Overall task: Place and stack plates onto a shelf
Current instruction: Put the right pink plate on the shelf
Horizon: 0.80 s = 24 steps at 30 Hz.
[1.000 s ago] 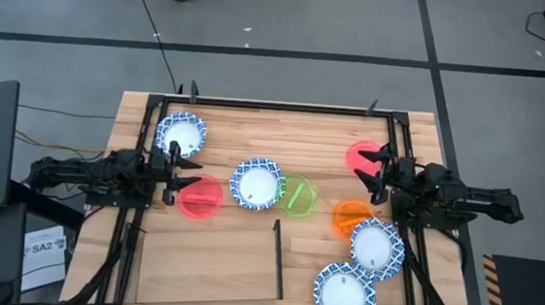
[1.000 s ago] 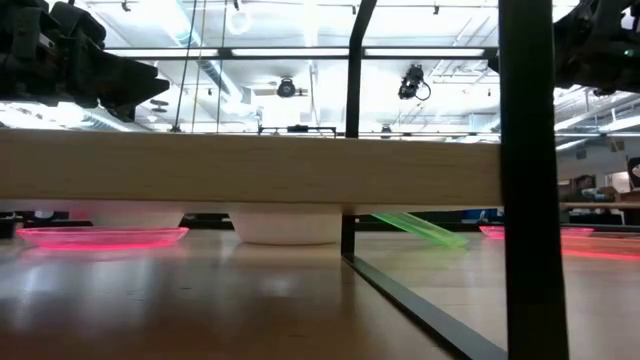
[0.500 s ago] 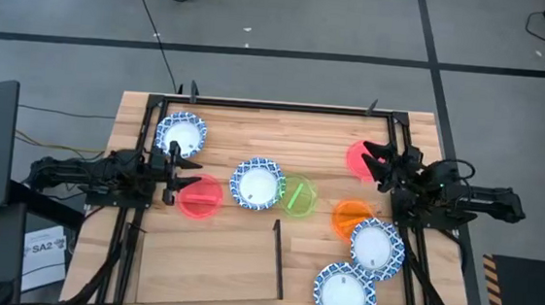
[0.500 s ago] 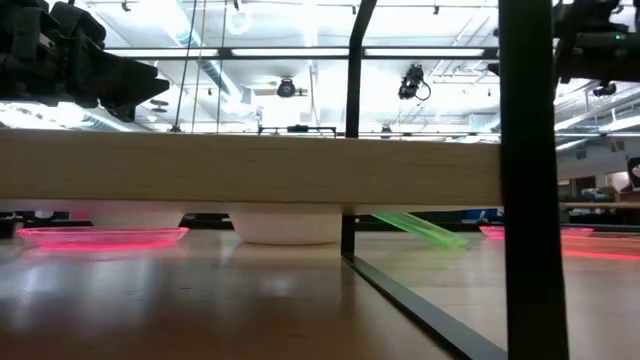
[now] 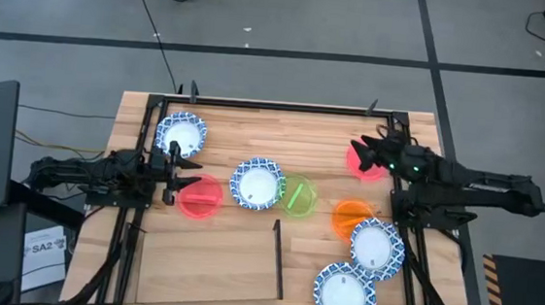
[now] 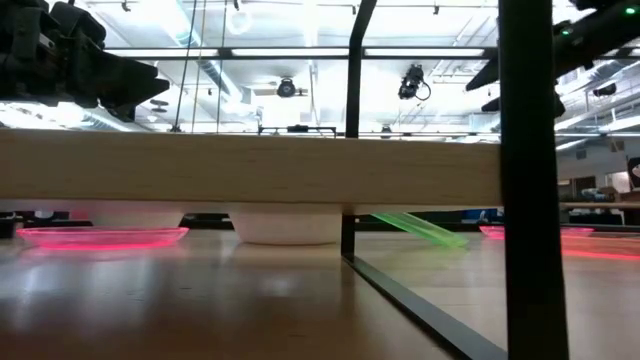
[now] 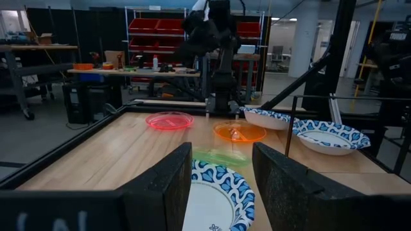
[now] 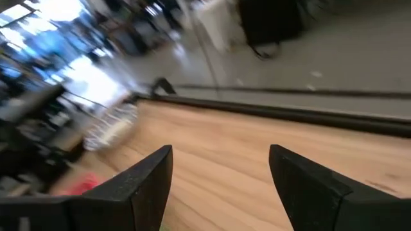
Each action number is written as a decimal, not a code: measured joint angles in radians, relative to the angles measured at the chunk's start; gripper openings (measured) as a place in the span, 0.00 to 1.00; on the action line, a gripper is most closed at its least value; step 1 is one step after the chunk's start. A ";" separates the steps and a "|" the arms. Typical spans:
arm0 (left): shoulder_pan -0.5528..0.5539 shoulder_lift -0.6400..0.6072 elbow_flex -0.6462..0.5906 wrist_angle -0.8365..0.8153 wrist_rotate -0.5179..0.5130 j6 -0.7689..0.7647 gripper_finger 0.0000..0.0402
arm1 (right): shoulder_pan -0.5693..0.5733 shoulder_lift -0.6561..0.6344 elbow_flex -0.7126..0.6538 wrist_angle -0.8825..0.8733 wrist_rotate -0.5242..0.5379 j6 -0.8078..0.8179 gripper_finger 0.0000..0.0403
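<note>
My right gripper [image 5: 358, 151] hangs over red plate [image 5: 369, 167], fingers spread, holding nothing. Shelf [image 5: 210, 265] lies well apart, beyond orange plate [image 5: 350, 216]. Left gripper [image 5: 191, 173] idle, part open, farther from red plate.

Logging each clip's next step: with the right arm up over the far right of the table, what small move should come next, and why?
Probably reach the right hand left past the translucent red plastic plate just beneath it, toward the middle of the table. Its fingers are apart with nothing between them, and the pale wooden shelf panel holds no plate. The left hand waits by the other red plate.
</note>
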 joint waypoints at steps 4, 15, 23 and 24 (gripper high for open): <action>0.000 0.000 0.000 0.000 0.000 0.000 0.43 | -0.043 0.128 0.085 -0.113 -0.035 0.027 0.65; 0.000 0.000 0.000 0.001 0.000 0.000 0.43 | -0.073 0.425 0.192 -0.279 -0.159 0.028 0.65; 0.000 0.000 0.000 0.001 0.000 0.000 0.43 | -0.073 0.578 0.231 -0.391 -0.160 0.028 0.65; 0.000 0.000 0.000 0.001 0.000 0.000 0.43 | -0.073 0.593 0.231 -0.394 -0.160 0.028 0.65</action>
